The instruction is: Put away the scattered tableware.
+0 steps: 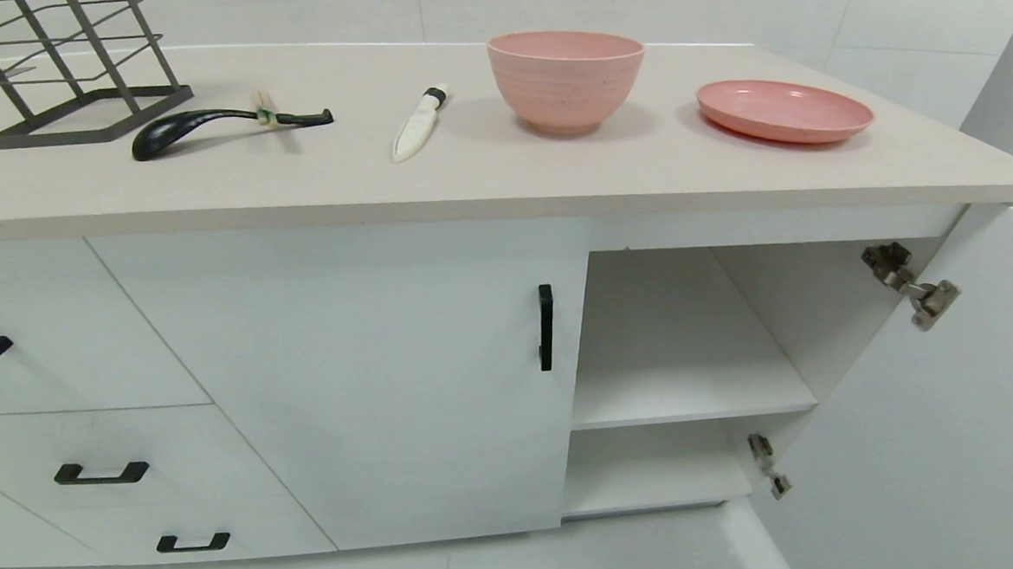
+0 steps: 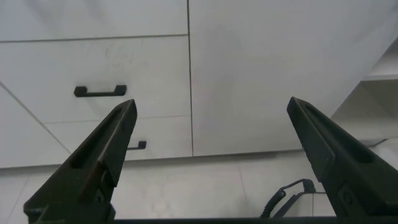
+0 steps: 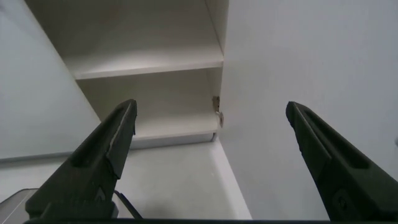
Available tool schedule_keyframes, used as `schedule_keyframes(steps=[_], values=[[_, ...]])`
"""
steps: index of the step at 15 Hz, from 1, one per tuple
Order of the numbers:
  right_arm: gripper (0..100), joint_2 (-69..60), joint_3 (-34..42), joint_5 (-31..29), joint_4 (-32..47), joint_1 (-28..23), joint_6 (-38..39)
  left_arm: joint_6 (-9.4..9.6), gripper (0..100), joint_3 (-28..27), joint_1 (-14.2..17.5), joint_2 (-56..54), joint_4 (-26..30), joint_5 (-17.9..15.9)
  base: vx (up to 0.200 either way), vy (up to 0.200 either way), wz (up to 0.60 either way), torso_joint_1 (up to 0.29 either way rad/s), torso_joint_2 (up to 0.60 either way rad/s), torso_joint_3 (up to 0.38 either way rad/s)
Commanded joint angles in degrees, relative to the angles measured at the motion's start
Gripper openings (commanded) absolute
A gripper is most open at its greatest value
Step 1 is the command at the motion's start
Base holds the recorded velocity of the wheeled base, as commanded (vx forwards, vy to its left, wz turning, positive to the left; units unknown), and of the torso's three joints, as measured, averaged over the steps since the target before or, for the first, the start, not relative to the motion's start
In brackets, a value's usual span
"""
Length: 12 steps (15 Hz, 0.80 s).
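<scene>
Pink bowl (image 1: 563, 79) and pink plate (image 1: 784, 110) sit apart on the bench (image 1: 564, 170), a white knife (image 1: 417, 128) and black spoon (image 1: 176, 128) farther left. Left gripper (image 2: 211, 109) gapes before drawers (image 2: 93, 62); right gripper (image 3: 211, 109), also spread, faces the open cupboard's shelves (image 3: 149, 65).

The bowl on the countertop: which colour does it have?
The bowl is pale pink, seen best in the head view.

1. Open way onto white cupboard shelf (image 1: 684, 363) past swung-out white door (image 1: 941, 429).
2. Shut off alongside by closed white door (image 1: 364, 355).
3. Passable gap between round pink bowl (image 1: 563, 79) and flat pink plate (image 1: 784, 110).
</scene>
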Motion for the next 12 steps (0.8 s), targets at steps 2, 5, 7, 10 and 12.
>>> schedule_keyframes(steps=[2,5,7,10,12], values=[[100,0.00,0.02,0.02,0.01,0.00,-0.01,-0.02,100,0.02,0.01,0.10,-0.02,0.02,0.000,0.000,0.00,0.000,0.00,0.000],[100,0.00,0.02,0.02,0.01,0.00,-0.01,-0.11,100,0.02,0.01,0.10,-0.02,0.02,0.000,-0.133,0.00,-0.002,0.00,0.003],[100,0.00,0.02,0.02,0.01,0.00,-0.01,-0.11,100,0.02,0.01,0.10,-0.02,0.02,0.000,-0.100,0.00,-0.004,0.00,0.001],[100,0.00,0.02,0.02,0.01,0.00,-0.01,-0.64,100,0.02,0.10,0.10,-0.02,0.19,0.000,0.000,0.00,0.000,0.00,0.000],[100,0.00,0.02,0.02,0.01,0.00,-0.01,-0.73,100,0.02,0.10,0.10,-0.02,0.28,0.000,0.000,0.00,0.000,0.00,0.000]])
